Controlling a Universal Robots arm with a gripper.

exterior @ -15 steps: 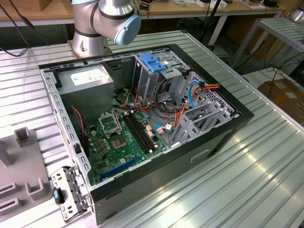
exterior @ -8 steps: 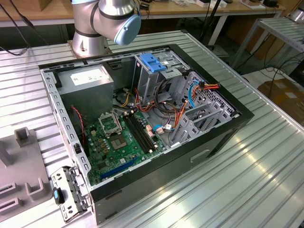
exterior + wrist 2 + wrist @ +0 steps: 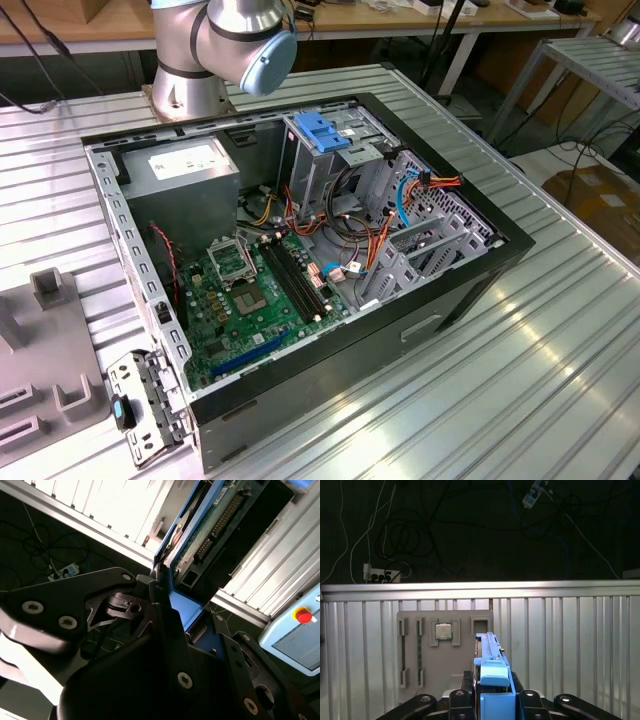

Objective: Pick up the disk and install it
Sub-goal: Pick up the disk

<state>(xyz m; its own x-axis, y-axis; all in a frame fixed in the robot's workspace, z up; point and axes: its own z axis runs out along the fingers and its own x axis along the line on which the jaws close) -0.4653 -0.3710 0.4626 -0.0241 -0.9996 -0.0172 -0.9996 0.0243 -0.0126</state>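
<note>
Checking grip first, K asks: what has the gripper (image 3: 165, 600) got?

M: Jaws are closed hard on the disk (image 3: 210, 525), pinching its blue carrier rail with no gap that I can see. Its green circuit-board face shows in the second wrist view.

K: Where is the disk?

M: In hand and held on edge. In the first wrist view it sits over the grey fixture tray (image 3: 445, 670) on the ribbed table (image 3: 570, 645). A processor chip (image 3: 443, 631) lies in one tray pocket. How far the disk clears the tray I cannot tell.

K: Step?

M: My reading is pick done, carry in hand, install not yet made.

K: Target?

M: The open computer case (image 3: 400, 330) in the exterior view. The drive cage (image 3: 330, 170) stands at about one o'clock from the motherboard (image 3: 250, 300), with the light-blue latch (image 3: 322, 130) on top.

K: What does the next move call for?

M: Judgement only: rails square to the cage slot, a slow straight entry, and clearance from the orange wires (image 3: 440, 182) at three o'clock of the cage.
</note>
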